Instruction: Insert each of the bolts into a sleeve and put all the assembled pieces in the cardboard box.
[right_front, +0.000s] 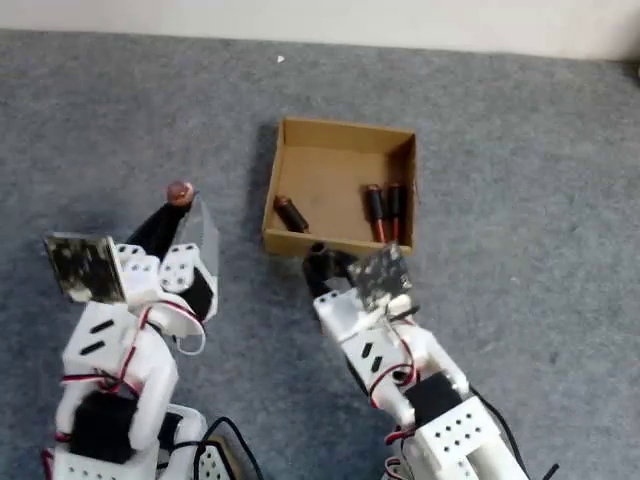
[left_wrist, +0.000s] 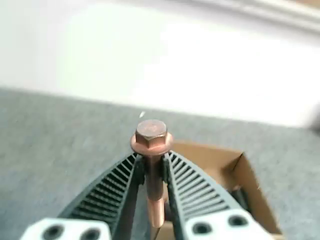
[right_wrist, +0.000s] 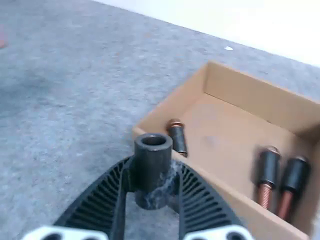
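The stiff, likely slick bolt (left_wrist: 151, 141) is clenched at its shank by the left gripper (left_wrist: 153, 160), the rigid sleeve (right_wrist: 152, 150) by the right gripper (right_wrist: 152, 172).

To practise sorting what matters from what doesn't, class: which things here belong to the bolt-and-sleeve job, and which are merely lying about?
Belong to the job:
bolt, held in the left gripper
sleeve, held in the right gripper
cardboard box
three assembled pieces inside it

Just lying about:
grey carpet
small white speck
pale wall

White moulded arms (right_front: 105, 352) with black ribbed jaws and red-black cables (right_front: 190, 345).
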